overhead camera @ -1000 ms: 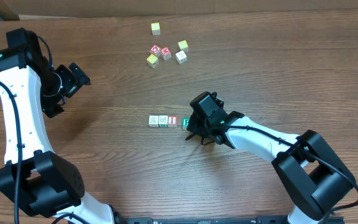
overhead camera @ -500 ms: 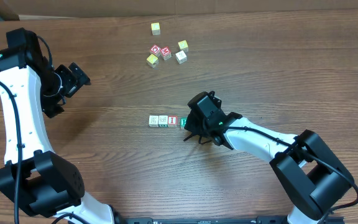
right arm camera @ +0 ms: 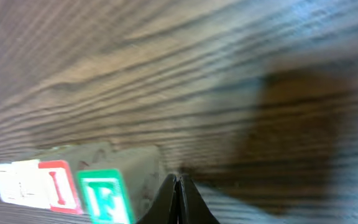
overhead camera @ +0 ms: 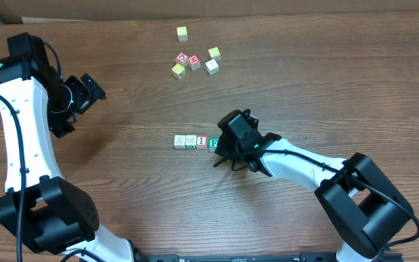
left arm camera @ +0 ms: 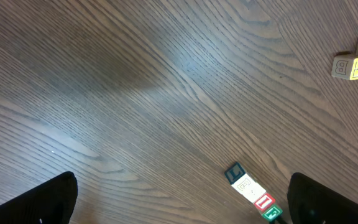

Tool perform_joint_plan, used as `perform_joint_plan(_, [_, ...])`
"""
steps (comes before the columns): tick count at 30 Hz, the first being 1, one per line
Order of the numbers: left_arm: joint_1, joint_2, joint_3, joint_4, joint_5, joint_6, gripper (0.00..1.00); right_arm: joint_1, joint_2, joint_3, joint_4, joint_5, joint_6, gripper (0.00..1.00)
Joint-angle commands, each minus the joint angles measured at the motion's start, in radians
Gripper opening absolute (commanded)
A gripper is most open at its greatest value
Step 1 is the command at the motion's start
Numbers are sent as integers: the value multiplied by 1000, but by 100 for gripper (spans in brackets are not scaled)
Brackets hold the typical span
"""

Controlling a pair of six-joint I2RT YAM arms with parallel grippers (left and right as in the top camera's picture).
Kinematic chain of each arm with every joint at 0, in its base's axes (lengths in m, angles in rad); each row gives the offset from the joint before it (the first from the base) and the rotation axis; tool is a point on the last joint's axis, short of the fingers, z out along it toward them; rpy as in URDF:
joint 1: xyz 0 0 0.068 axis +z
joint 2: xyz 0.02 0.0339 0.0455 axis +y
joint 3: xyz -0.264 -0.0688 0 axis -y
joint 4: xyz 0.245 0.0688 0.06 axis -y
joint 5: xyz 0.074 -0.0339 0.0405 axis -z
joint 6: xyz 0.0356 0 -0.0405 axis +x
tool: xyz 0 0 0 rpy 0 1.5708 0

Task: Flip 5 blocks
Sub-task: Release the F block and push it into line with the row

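Observation:
Several small alphabet blocks lie in a row at mid-table: two pale ones (overhead camera: 185, 141), a red "I" (overhead camera: 201, 141) and a green-printed one (overhead camera: 213, 143). My right gripper (overhead camera: 220, 150) is shut with nothing in it. Its tips (right arm camera: 178, 182) touch the table right beside the green block (right arm camera: 104, 196), at that block's side face. The red "I" (right arm camera: 58, 186) is to the left of it in the row. My left gripper (overhead camera: 87, 87) hangs open far to the left, above bare table. Its fingers (left arm camera: 42, 202) frame the row (left arm camera: 248, 186) from a distance.
A loose cluster of other cubes sits at the back: yellow-topped ones (overhead camera: 182, 33), (overhead camera: 178, 70), (overhead camera: 214, 52), two red-topped ones (overhead camera: 188, 60) and a pale one (overhead camera: 212, 66). The left wrist view catches a yellow-topped cube (left arm camera: 356, 67) at its right edge.
My right gripper has slid a little to the left, and the green block has shifted left with it, toward the red "I". The left arm has not moved.

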Motion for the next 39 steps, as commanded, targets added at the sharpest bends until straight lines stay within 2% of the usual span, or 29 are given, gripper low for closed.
perform_joint_plan(1, [-1, -13, 18, -2, -2, 0, 100, 5, 8, -10, -8, -10, 9, 4])
perform_joint_plan(32, [-1, -13, 18, -2, -2, 0, 100, 17, 8, -10, 72, -2, -3, 5])
perform_joint_plan(39, [-1, -13, 18, -2, -2, 0, 100, 20, 8, -10, -23, -24, 1, 4])
